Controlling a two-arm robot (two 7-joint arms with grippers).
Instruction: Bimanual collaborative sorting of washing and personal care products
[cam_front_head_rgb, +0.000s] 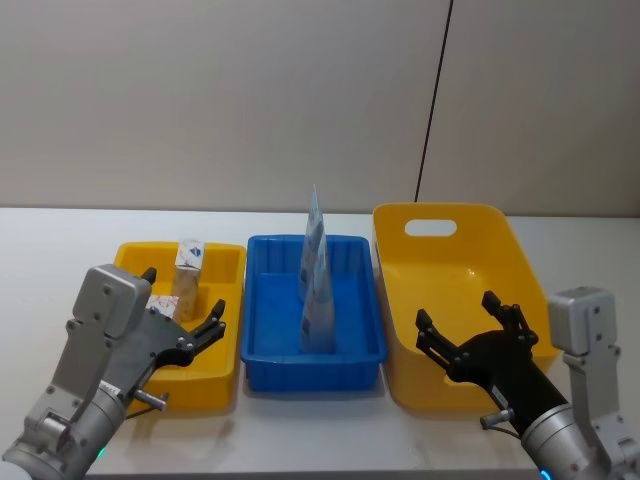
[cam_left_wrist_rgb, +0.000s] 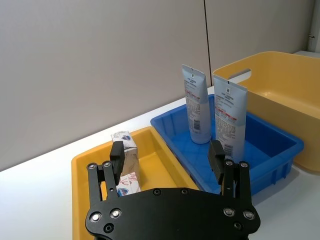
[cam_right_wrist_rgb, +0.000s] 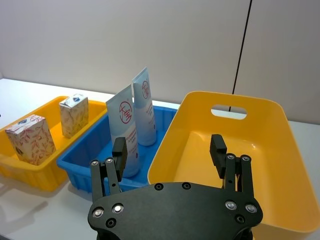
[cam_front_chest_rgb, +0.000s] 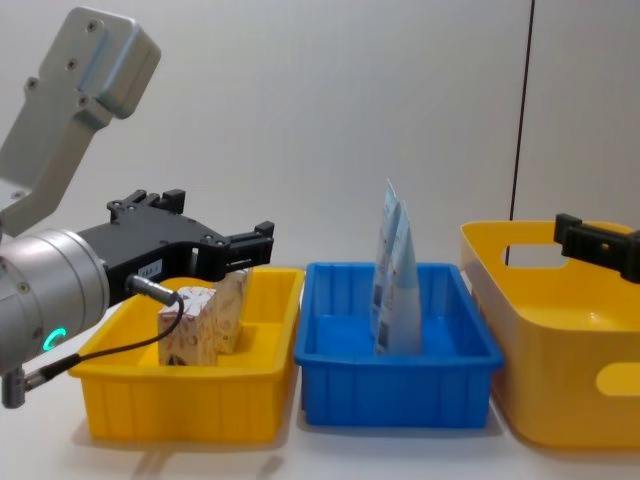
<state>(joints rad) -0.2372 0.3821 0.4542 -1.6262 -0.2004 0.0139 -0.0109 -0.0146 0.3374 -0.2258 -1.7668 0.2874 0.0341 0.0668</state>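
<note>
Left gripper (cam_front_head_rgb: 184, 298) hangs spread wide and holding nothing at the lower left of the head frame, over the near end of the left bin (cam_front_head_rgb: 225, 262). In the chest view it sits just above the carton tops without touching them. Right gripper (cam_front_head_rgb: 456, 310) is spread and bare too, at the lower right of the head frame, poised over the right bin (cam_front_head_rgb: 395, 260), whose floor shows bare. Goods look grouped by kind, which I take to be the reason for the layout. The box (cam_right_wrist_rgb: 31, 140) and the carton (cam_right_wrist_rgb: 74, 115) share the left bin, box nearer the robot and carton just behind it. Both tubes (cam_left_wrist_rgb: 196, 107) stand in the blue bin (cam_front_head_rgb: 265, 330) at frame centre. Each tube rests on its cap with the flat crimped end up, so its long axis runs near vertical, tilted a touch. They stand one behind the other, close together, though I cannot tell whether they touch. Their broad faces turn toward the frame's left and right, so the head and chest views catch them edge-on. Box and carton also stand on end, long axis upright. Judging by this, the sorting looks nearly or wholly done, with each arm placed by the bin on its own side, where it can reach in without crossing the other.
</note>
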